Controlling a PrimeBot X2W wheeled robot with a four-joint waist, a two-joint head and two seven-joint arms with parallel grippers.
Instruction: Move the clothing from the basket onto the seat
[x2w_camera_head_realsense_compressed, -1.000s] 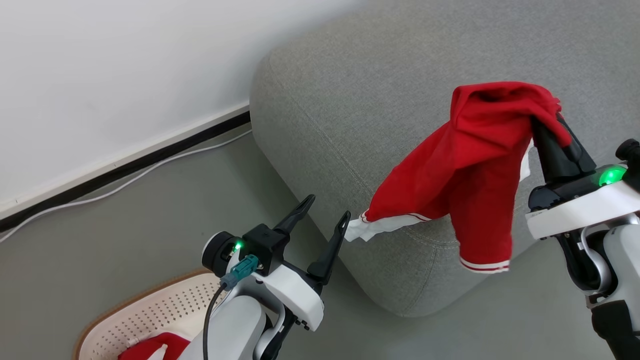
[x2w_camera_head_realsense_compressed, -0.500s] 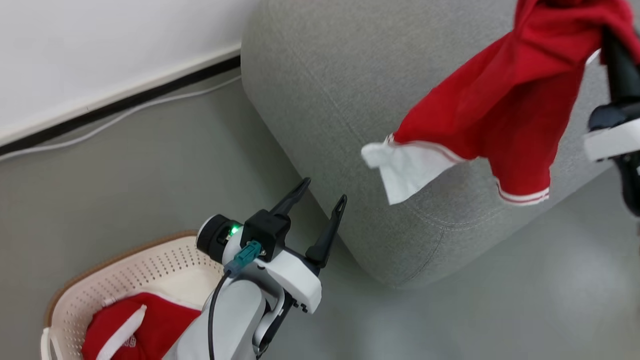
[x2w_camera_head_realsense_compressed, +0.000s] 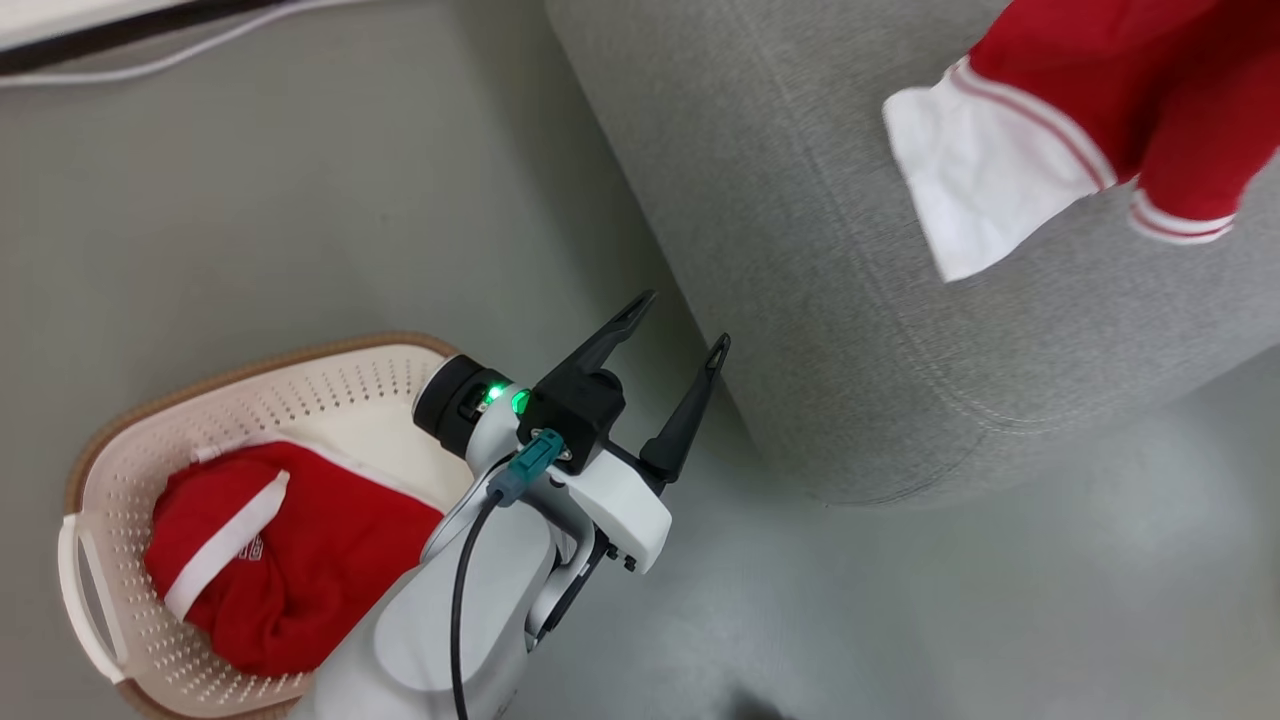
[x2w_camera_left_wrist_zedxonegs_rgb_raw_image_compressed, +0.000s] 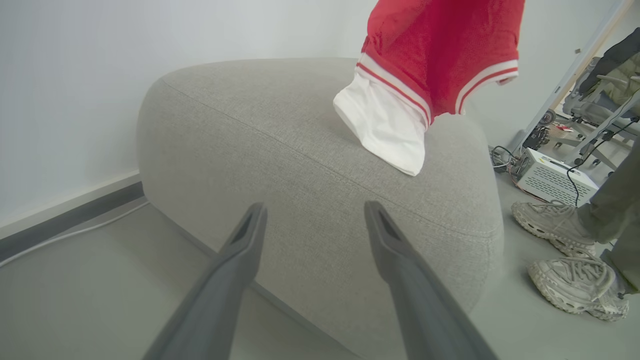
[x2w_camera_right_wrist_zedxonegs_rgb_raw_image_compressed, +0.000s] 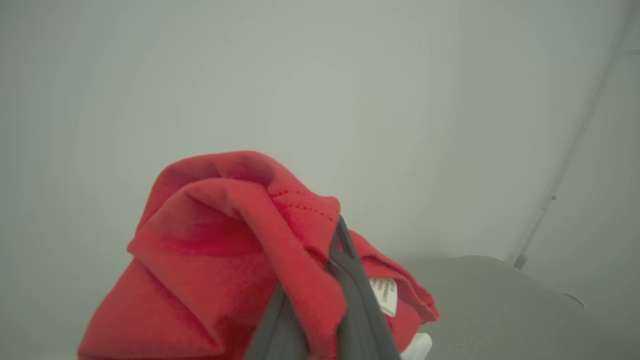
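A red garment (x2w_camera_head_realsense_compressed: 1130, 90) with white stripes and a white panel hangs over the grey seat (x2w_camera_head_realsense_compressed: 850, 250) at the top right of the head view. In the right wrist view my right gripper (x2w_camera_right_wrist_zedxonegs_rgb_raw_image_compressed: 340, 227) is shut on a bunched fold of this clothing (x2w_camera_right_wrist_zedxonegs_rgb_raw_image_compressed: 225, 240). More red clothing (x2w_camera_head_realsense_compressed: 290, 570) with a white stripe lies in the cream basket (x2w_camera_head_realsense_compressed: 250, 365) at the lower left. Between basket and seat my left gripper (x2w_camera_head_realsense_compressed: 686, 320) is open and holds nothing. In its own view the left gripper (x2w_camera_left_wrist_zedxonegs_rgb_raw_image_compressed: 315, 210) points at the seat (x2w_camera_left_wrist_zedxonegs_rgb_raw_image_compressed: 300, 150), below the hanging garment (x2w_camera_left_wrist_zedxonegs_rgb_raw_image_compressed: 440, 50).
A person's pale shoes (x2w_camera_left_wrist_zedxonegs_rgb_raw_image_compressed: 555, 225) stand on the floor just past the seat's far end, beside a white box with cables (x2w_camera_left_wrist_zedxonegs_rgb_raw_image_compressed: 555, 177). A white cable (x2w_camera_head_realsense_compressed: 150, 65) runs along the wall's dark baseboard. Grey floor lies between basket and seat.
The head camera has tilted down, bringing most of the basket into view. The held garment has lifted off the seat's front corner and now hangs over its top. My left gripper stays open.
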